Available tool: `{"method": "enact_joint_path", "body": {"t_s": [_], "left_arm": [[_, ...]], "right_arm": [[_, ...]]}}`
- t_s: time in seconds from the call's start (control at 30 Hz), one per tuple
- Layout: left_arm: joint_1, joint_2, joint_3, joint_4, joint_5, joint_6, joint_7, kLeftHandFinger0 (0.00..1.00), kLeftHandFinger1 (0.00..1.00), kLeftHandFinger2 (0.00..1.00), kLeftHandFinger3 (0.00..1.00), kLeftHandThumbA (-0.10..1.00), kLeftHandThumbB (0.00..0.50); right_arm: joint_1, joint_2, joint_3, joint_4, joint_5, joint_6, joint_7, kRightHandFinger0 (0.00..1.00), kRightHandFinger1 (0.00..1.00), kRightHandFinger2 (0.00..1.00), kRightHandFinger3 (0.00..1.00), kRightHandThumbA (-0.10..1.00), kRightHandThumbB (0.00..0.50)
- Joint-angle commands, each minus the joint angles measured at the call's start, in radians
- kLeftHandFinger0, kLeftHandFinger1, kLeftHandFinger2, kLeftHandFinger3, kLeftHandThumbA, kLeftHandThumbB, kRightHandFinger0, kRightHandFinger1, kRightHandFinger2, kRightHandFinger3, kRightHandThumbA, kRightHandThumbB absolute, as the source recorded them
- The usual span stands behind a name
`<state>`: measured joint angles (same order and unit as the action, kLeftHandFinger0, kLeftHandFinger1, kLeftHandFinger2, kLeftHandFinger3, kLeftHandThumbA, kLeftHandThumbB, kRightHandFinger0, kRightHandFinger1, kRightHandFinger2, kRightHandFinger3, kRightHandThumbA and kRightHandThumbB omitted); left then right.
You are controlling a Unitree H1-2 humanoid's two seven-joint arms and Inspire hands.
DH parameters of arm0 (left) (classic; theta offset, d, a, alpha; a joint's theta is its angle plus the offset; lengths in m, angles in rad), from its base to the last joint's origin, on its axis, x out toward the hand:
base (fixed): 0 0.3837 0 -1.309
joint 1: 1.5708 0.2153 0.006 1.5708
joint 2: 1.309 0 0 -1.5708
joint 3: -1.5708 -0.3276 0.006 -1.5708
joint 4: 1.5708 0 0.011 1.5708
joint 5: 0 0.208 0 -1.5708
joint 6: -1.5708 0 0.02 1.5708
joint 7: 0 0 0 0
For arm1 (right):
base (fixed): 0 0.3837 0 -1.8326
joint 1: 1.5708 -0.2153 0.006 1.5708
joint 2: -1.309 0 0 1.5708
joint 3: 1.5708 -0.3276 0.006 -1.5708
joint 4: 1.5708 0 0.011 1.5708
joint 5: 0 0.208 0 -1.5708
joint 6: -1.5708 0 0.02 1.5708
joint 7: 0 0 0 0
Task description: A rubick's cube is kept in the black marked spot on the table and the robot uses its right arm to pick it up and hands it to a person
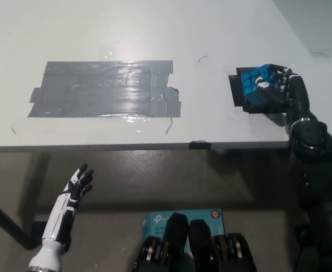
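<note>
Counter (154, 34) surface lay open on all sides of the right hand (279, 90); only flat grey tape patch (106, 89) lay well to its left.

— What lies on the desk (211, 34)?
— A broad grey tape patch (105, 89), well to the left of the black fingers (276, 72), and a black marked spot (238, 89) directly under them.
— Anything between?
— A thin dark curved mark (202, 58) on the white top.
</note>
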<state>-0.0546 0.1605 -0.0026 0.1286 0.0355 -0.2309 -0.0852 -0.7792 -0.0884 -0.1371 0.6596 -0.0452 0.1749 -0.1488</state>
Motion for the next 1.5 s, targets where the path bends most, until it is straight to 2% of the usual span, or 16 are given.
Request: {"method": "enact_joint_path", "body": {"t_s": [0.0,0.17,0.23,0.33,0.4,0.47,0.57,0.7,0.93,1.07,1.1,1.2,1.33,1.37,1.4,1.47], "left_arm": [[-0.012,0.017,0.0,-0.021,0.001,-0.012,-0.01,1.0,1.0,1.0,1.0,1.0,0.279],[-0.008,0.016,0.0,-0.022,-0.002,-0.007,-0.011,1.0,1.0,1.0,1.0,1.0,0.281],[-0.007,0.017,0.0,-0.021,-0.001,-0.009,-0.011,1.0,1.0,1.0,1.0,1.0,0.263],[-0.009,0.017,0.0,-0.023,-0.002,-0.006,-0.012,1.0,1.0,1.0,1.0,1.0,0.26],[-0.008,0.016,0.0,-0.026,-0.007,-0.001,-0.014,1.0,1.0,1.0,1.0,1.0,0.264],[-0.009,0.015,0.0,-0.021,-0.01,-0.003,-0.016,1.0,1.0,1.0,1.0,1.0,0.269],[-0.012,0.017,-0.002,-0.011,0.001,-0.02,-0.012,1.0,1.0,1.0,1.0,1.0,0.259],[-0.015,0.018,-0.003,-0.012,0.0,-0.014,-0.014,1.0,1.0,1.0,1.0,1.0,0.265],[-0.014,0.019,-0.003,-0.014,0.007,-0.01,-0.012,1.0,1.0,1.0,1.0,1.0,0.275],[-0.015,0.019,-0.004,-0.015,0.008,-0.009,-0.012,1.0,1.0,1.0,1.0,1.0,0.273],[-0.015,0.018,-0.004,-0.013,0.007,-0.009,-0.012,1.0,1.0,1.0,1.0,1.0,0.268],[-0.013,0.018,-0.008,-0.008,0.013,-0.02,-0.013,1.0,1.0,1.0,1.0,1.0,0.26],[-0.015,0.02,-0.008,-0.018,0.014,-0.008,-0.014,1.0,1.0,1.0,1.0,1.0,0.258],[-0.014,0.02,-0.009,-0.02,0.015,-0.006,-0.013,1.0,1.0,1.0,1.0,1.0,0.259],[-0.013,0.019,-0.009,-0.024,0.018,0.001,-0.012,1.0,1.0,1.0,1.0,1.0,0.265],[-0.013,0.017,-0.01,-0.028,0.017,0.006,-0.014,1.0,1.0,1.0,1.0,1.0,0.258]], "right_arm": [[-0.006,0.034,-0.058,-0.301,0.078,0.045,-0.024,0.0,0.41,0.79,0.81,-0.1,0.191],[0.016,0.054,-0.066,-0.486,0.087,0.079,-0.022,0.0,0.43,0.84,0.85,-0.1,0.161],[0.024,0.067,-0.066,-0.586,0.105,0.09,-0.01,0.0,0.42,0.84,0.86,-0.1,0.169],[0.027,0.077,-0.059,-0.671,0.095,0.116,-0.016,0.0,0.44,0.86,0.86,-0.1,0.183],[0.03,0.082,-0.052,-0.718,0.083,0.122,-0.02,0.0,0.44,0.86,0.8,-0.1,0.161],[0.033,0.087,-0.047,-0.754,0.079,0.127,-0.017,0.0,0.44,0.86,0.81,-0.1,0.155],[0.033,0.091,-0.047,-0.777,0.072,0.135,-0.02,0.0,0.47,0.88,0.86,-0.1,0.149],[0.032,0.095,-0.046,-0.798,0.063,0.154,-0.023,0.0,0.48,0.88,0.85,-0.1,0.15],[0.034,0.097,-0.041,-0.793,0.064,0.151,-0.019,0.01,0.49,0.86,0.83,-0.1,0.146],[0.024,0.097,-0.033,-0.763,0.059,0.141,-0.016,0.0,0.44,0.81,0.83,-0.1,0.147],[0.018,0.099,-0.03,-0.757,0.055,0.147,-0.019,0.0,0.45,0.83,0.86,-0.1,0.146],[-0.011,0.08,0.025,-0.712,-0.022,0.139,-0.018,0.0,0.46,0.87,0.92,-0.1,0.142],[-0.071,0.051,0.084,-0.616,-0.096,0.102,-0.029,0.02,0.46,0.85,0.91,-0.1,0.15],[-0.079,0.047,0.092,-0.6,-0.108,0.102,-0.034,0.02,0.47,0.85,0.9,-0.1,0.165],[-0.109,0.029,0.129,-0.546,-0.169,0.109,-0.054,0.26,0.5,0.84,0.91,-0.1,0.184],[-0.15,0.024,0.132,-0.457,-0.142,0.067,-0.047,0.12,0.44,0.82,0.91,-0.1,0.169]]}}
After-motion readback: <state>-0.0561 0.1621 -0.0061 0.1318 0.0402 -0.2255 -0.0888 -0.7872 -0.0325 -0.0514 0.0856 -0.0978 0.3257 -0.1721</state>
